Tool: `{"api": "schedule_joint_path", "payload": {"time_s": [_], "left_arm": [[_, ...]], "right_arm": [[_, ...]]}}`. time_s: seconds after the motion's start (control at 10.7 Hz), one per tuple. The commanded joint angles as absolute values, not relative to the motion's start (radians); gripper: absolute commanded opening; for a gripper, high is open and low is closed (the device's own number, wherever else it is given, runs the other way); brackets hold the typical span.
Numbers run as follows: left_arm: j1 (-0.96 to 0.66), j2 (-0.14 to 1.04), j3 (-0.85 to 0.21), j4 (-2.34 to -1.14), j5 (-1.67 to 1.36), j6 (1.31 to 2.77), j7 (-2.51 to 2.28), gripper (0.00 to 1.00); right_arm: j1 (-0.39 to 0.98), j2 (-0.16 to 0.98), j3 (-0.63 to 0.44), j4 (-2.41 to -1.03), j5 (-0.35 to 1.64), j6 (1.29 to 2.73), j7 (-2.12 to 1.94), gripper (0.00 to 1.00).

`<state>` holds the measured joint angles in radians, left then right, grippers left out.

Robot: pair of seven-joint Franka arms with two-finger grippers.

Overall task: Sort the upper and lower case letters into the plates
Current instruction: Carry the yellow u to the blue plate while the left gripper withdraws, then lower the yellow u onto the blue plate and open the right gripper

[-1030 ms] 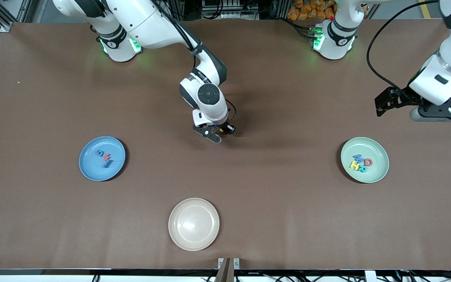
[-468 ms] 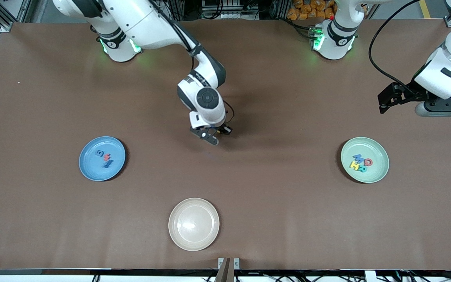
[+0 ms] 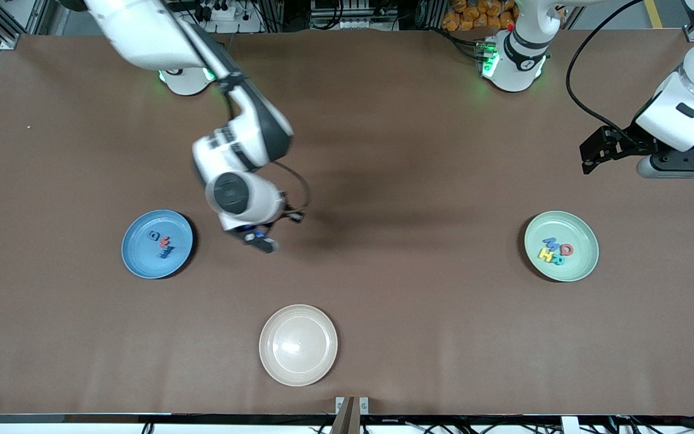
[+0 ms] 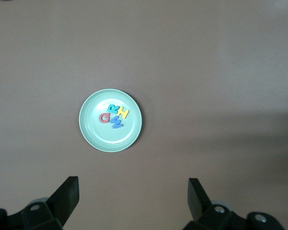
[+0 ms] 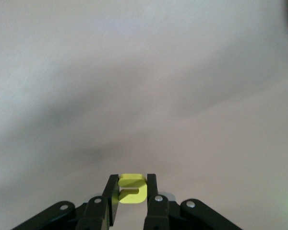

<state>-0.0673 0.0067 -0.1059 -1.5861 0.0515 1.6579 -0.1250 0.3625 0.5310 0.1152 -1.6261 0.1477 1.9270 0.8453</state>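
My right gripper [image 3: 261, 241] hangs over bare table beside the light blue plate [image 3: 136, 256], shut on a small yellow letter [image 5: 132, 189] that fills the gap between its fingers [image 5: 151, 191]; the front view hides this letter. Three letters [image 3: 162, 244] lie in the blue plate. Several coloured letters [image 3: 556, 250] lie in the mint green plate [image 3: 582, 265] at the left arm's end. My left gripper [image 3: 600, 150] waits open and empty in the air above the table near that plate. Its wrist view looks down on the mint plate [image 4: 93, 132] and its letters [image 4: 114, 116] past the gripper [image 4: 133, 191].
A beige plate [image 3: 298, 345] with nothing in it sits near the table's front edge, nearer to the camera than both other plates. A small metal bracket [image 3: 352, 405] sticks up at the front edge. Both arm bases stand along the back of the brown table.
My right gripper has swung from the table's middle toward the blue plate, carrying the yellow letter. The left arm has shifted only slightly.
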Motion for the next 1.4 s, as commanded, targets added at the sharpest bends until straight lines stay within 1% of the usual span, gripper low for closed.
{"api": "schedule_joint_path", "payload": {"time_s": [0.0, 0.09, 0.19, 0.28, 0.37, 0.56, 0.75, 0.94, 1.03, 1.12, 1.22, 1.31], "left_arm": [[-0.055, -0.006, -0.109, -1.586, 0.023, 1.635, -0.115, 1.00], [-0.046, -0.006, -0.106, -1.588, 0.011, 1.635, -0.114, 1.00], [-0.023, -0.003, -0.106, -1.589, -0.006, 1.635, -0.104, 1.00], [-0.020, -0.005, -0.104, -1.594, -0.017, 1.635, -0.095, 1.00], [-0.018, -0.005, -0.103, -1.597, -0.018, 1.635, -0.095, 1.00], [-0.017, -0.006, -0.103, -1.601, -0.018, 1.637, -0.092, 1.00], [-0.017, -0.011, -0.100, -1.601, -0.018, 1.637, -0.092, 1.00], [-0.014, -0.015, -0.089, -1.598, -0.017, 1.637, -0.092, 1.00], [-0.014, -0.015, -0.087, -1.595, -0.017, 1.635, -0.092, 1.00], [-0.014, -0.015, -0.087, -1.591, -0.008, 1.635, -0.092, 1.00], [-0.014, -0.015, -0.087, -1.588, -0.005, 1.635, -0.097, 1.00], [-0.015, -0.017, -0.087, -1.586, -0.003, 1.635, -0.098, 1.00]], "right_arm": [[0.214, 0.525, 0.124, -1.664, 0.126, 1.936, 0.648, 0.00], [0.140, 0.526, 0.124, -1.666, 0.120, 1.936, 0.550, 0.00], [0.108, 0.531, 0.114, -1.672, 0.083, 1.936, 0.493, 0.00], [0.106, 0.538, 0.086, -1.683, -0.005, 1.942, 0.454, 0.00], [0.092, 0.538, 0.062, -1.707, -0.027, 1.966, 0.407, 0.00], [0.081, 0.538, 0.013, -1.730, -0.029, 1.999, 0.351, 0.00], [0.077, 0.532, -0.035, -1.797, -0.034, 2.069, 0.235, 0.00], [0.075, 0.532, -0.037, -1.812, -0.034, 2.077, 0.212, 0.00], [0.077, 0.532, -0.037, -1.815, -0.034, 2.074, 0.201, 0.21], [0.077, 0.529, -0.038, -1.810, -0.034, 2.066, 0.177, 0.67], [0.078, 0.522, -0.043, -1.804, -0.037, 2.062, 0.131, 1.00], [0.080, 0.515, -0.044, -1.771, -0.037, 2.018, 0.091, 1.00]]}}
